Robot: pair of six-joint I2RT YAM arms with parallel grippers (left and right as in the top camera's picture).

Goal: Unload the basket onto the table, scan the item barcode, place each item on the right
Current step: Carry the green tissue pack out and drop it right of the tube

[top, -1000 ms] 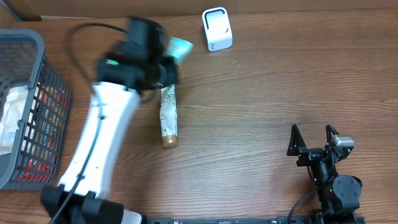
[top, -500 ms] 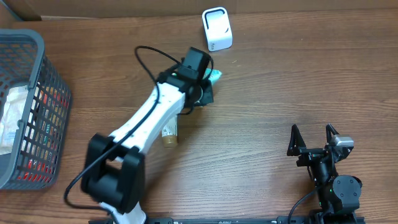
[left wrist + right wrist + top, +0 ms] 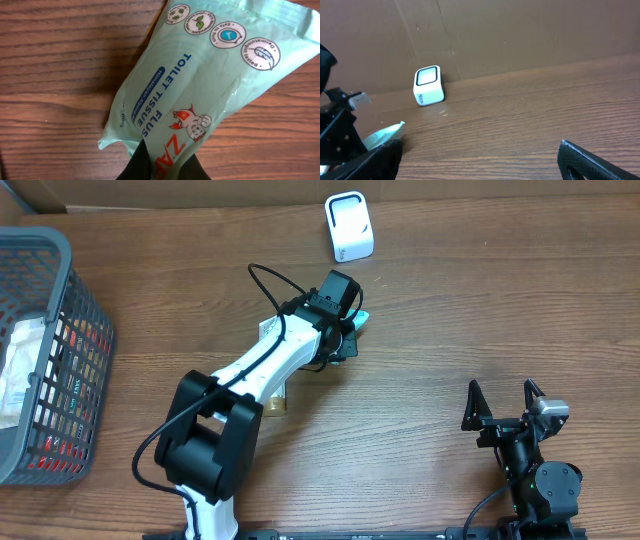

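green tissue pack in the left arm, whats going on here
The left gripper is shut on a pale green pack of flushable toilet tissue and holds it over the wooden table, short of the white scanner at the far edge. The scan does not look done yet. The right gripper sits open and idle at the near right. A tube lies under the left arm, and a grey basket with more items stands on the left.

Pack (image 3: 200,85): mint-green flushable toilet tissue, printed side up, pinched at one end
Scanner (image 3: 349,226): white, upright, near far edge of the table (image 3: 480,310)
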